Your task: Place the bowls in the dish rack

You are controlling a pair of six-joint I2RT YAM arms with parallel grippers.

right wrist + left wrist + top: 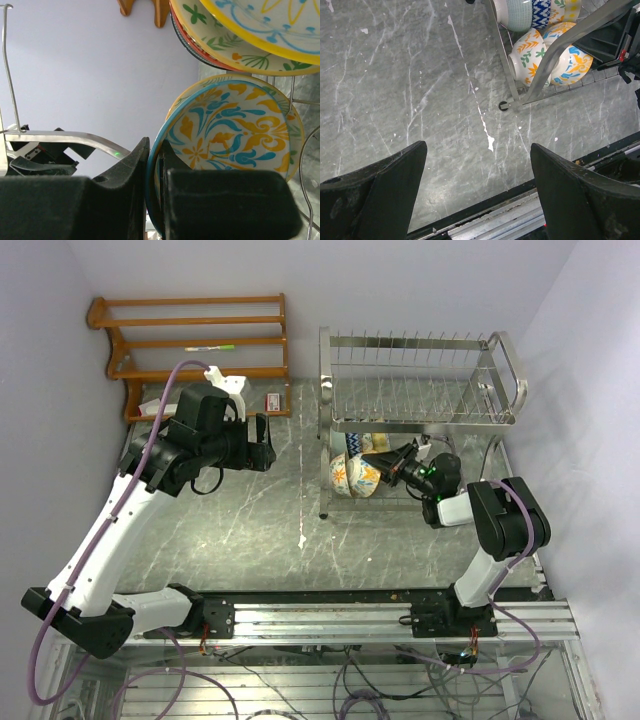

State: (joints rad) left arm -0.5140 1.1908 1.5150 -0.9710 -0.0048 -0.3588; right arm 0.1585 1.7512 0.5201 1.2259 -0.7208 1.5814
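The silver wire dish rack (420,380) stands at the back right. Several painted bowls (355,475) stand on edge in its lower tier. In the left wrist view an orange-leaf bowl (527,55), a blue-and-yellow bowl (572,62) and a pale green bowl (515,10) show in the rack (555,55). My right gripper (387,462) reaches into the lower tier and is shut (154,147) on the rim of the blue-and-yellow bowl (230,130). More bowls (240,40) stand beyond it. My left gripper (268,443) is open and empty (477,150) above the marble table, left of the rack.
A brown wooden slatted shelf (190,340) stands at the back left, with a small red-and-white item (273,402) by its foot. The arm rail (350,615) runs along the near edge. Walls close in on the left, right and behind.
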